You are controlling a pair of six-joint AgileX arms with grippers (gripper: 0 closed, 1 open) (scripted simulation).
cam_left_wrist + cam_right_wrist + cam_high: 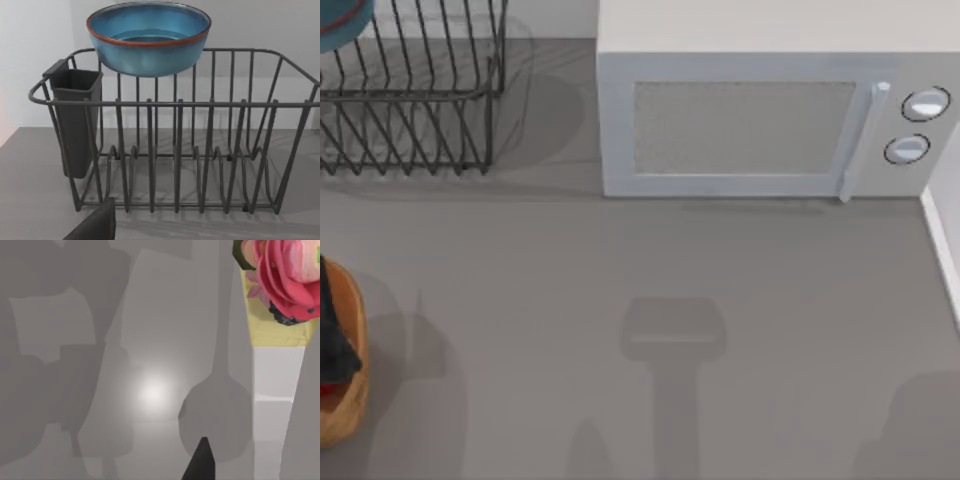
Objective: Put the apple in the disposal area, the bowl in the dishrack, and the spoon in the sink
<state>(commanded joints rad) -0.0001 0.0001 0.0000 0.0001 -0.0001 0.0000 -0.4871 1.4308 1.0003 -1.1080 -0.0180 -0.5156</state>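
Closest to the lens: dark sliver of left gripper (95,225), low before the rack (175,150), holding nothing visible; whether released or clenched, cannot tell. Beyond it, bowl (148,37) up at the rack's far top wire, upright, above the prongs and not down among them. Resting on that wire or merely above it: cannot tell. From above, just a blue edge of bowl (342,25) at the top left corner, over the rack (415,95).

Right gripper (200,462) low over bare table (60,365), near the sink's white rim (272,380), carrying nothing visible; released or clenched, again cannot tell.

Progress, as a judgement:
- Apple: likely done. Small red patch (328,388) inside the bin (350,410) at the table's left edge, taken for the apple.
- Bowl: at the rack, so done or nearly so, depending on whether it settles lower.
- Spoon: probably what is left, bound for the sink (938,240) at the right edge.

Hidden or doubtful:
- Bin cut by the frame, with a dark shape (335,320) lying across it; not identifiable.
- Sink no more than a sliver of rim, basin out of frame, contents unknown.
- Bowl mostly cropped from above.
- Pink flower-like thing (287,275) on yellow past the sink rim; hard to name.
- Grey holder (75,125) hooked on the rack's side, inside not visible.
- Microwave (750,130) shut, behind the table's middle.
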